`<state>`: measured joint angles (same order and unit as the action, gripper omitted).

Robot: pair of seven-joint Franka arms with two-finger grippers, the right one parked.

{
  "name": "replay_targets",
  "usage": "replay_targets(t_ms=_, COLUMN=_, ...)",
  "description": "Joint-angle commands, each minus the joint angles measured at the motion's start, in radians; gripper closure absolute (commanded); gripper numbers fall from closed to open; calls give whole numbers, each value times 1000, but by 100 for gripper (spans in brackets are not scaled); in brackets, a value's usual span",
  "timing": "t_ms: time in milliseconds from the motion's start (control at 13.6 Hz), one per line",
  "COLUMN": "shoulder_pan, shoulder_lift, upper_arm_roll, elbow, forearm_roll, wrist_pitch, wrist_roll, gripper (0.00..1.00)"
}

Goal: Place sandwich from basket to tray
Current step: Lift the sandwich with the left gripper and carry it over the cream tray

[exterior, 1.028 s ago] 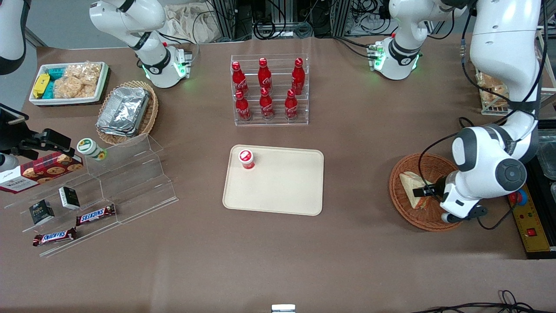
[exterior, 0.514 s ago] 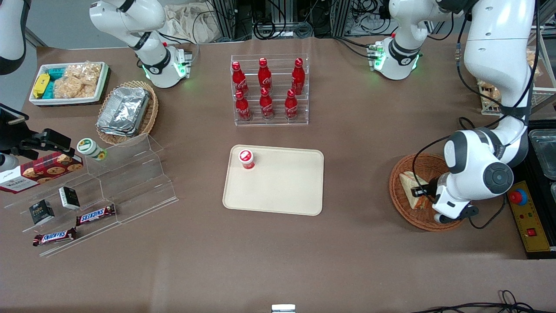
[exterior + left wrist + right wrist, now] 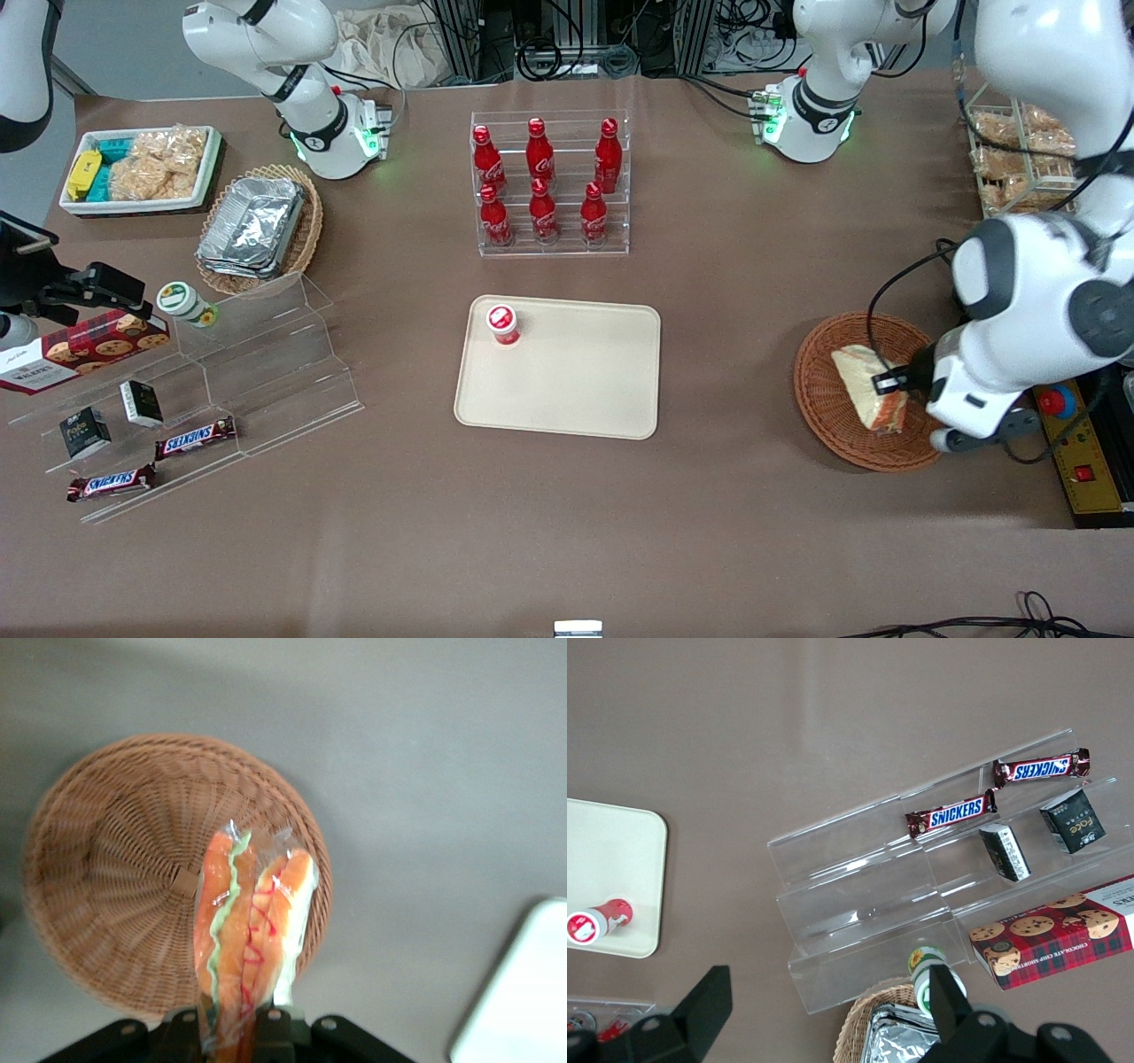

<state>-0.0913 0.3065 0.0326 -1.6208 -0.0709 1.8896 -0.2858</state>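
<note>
The wrapped sandwich (image 3: 869, 392) hangs above the reddish-brown wicker basket (image 3: 824, 399) at the working arm's end of the table, lifted clear of the weave. My gripper (image 3: 890, 382) is shut on its edge. In the left wrist view the sandwich (image 3: 251, 930) shows its orange and green filling edge, pinched between the black fingers (image 3: 275, 1036), with the basket (image 3: 124, 886) below it. The beige tray (image 3: 576, 381) lies mid-table, toward the parked arm from the basket; its corner (image 3: 523, 992) appears in the left wrist view.
A red-capped bottle (image 3: 502, 324) stands on the tray's corner. An acrylic rack of red cola bottles (image 3: 549, 186) sits farther from the front camera than the tray. Stepped acrylic shelves with snack bars (image 3: 195, 381) lie toward the parked arm's end. A yellow control box (image 3: 1076, 452) borders the basket.
The gripper has risen with the sandwich, lifting it off the basket floor, and the working arm has swung upward and outward.
</note>
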Motion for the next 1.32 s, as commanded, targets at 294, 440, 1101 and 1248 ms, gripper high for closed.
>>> replay_targets(t_ms=294, shoulder_pan=-148, shoulder_lift=-105, upper_arm_roll=6, elbow=264, forearm_roll=92, wrist_pitch=-429, wrist_roll=-131, gripper=100)
replay_targets(t_ms=440, shoulder_pan=-233, shoulder_lift=-106, upper_arm_roll=4, elbow=320, forearm_roll=89, wrist_pitch=-515, wrist_roll=-226, gripper=100)
replay_targets(t_ms=1101, shoulder_pan=-472, shoulder_lift=146, upper_arm_roll=1, elbow=444, forearm_roll=-99, wrist_pitch=-384, wrist_roll=-582, gripper=100)
replay_targets(t_ms=1248, shoulder_pan=-472, shoulder_lift=238, upper_arm_roll=-17, elbow=443, forearm_roll=-110, wrist_pitch=-269, wrist_roll=-607, gripper=100)
